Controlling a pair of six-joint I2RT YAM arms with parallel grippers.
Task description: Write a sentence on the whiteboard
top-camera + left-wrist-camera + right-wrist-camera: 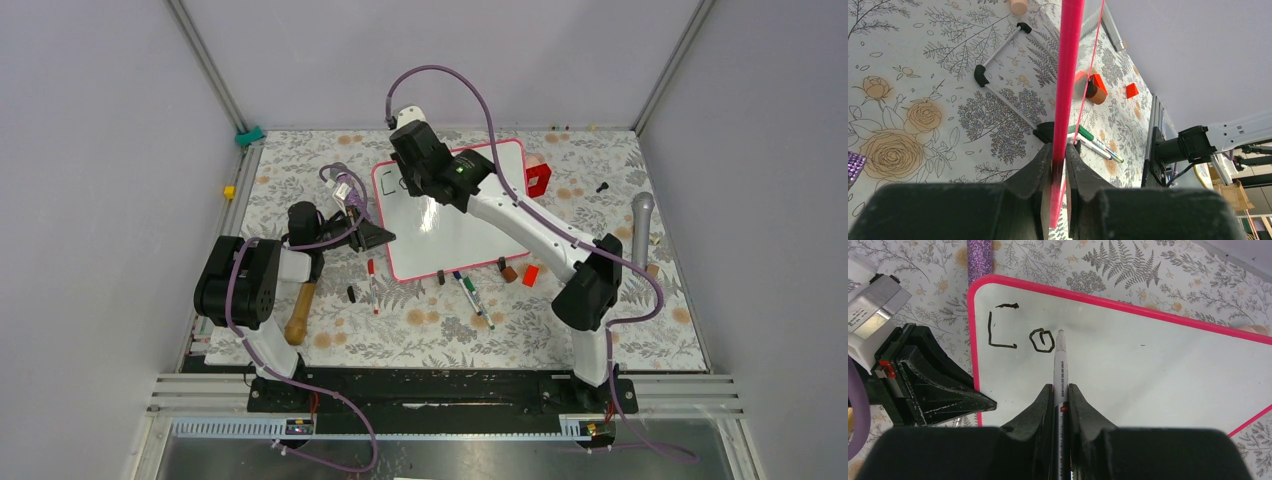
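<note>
From above, the right arm's wrist [425, 160] covers part of the writing on the whiteboard [455, 230], so the sentence [1020, 337] reads in full only in the right wrist view: an angular "C" and an "o". The right pincer [1060, 390] is pressed tight on a white marker [1060, 357], its tip at the board just beside the "o". The left pincer [1059, 156] pinches the board's pink left edge. Several markers [472, 290] lie on the desk [640, 330] by its near edge; a red block [538, 180] sits at its far right corner.
</note>
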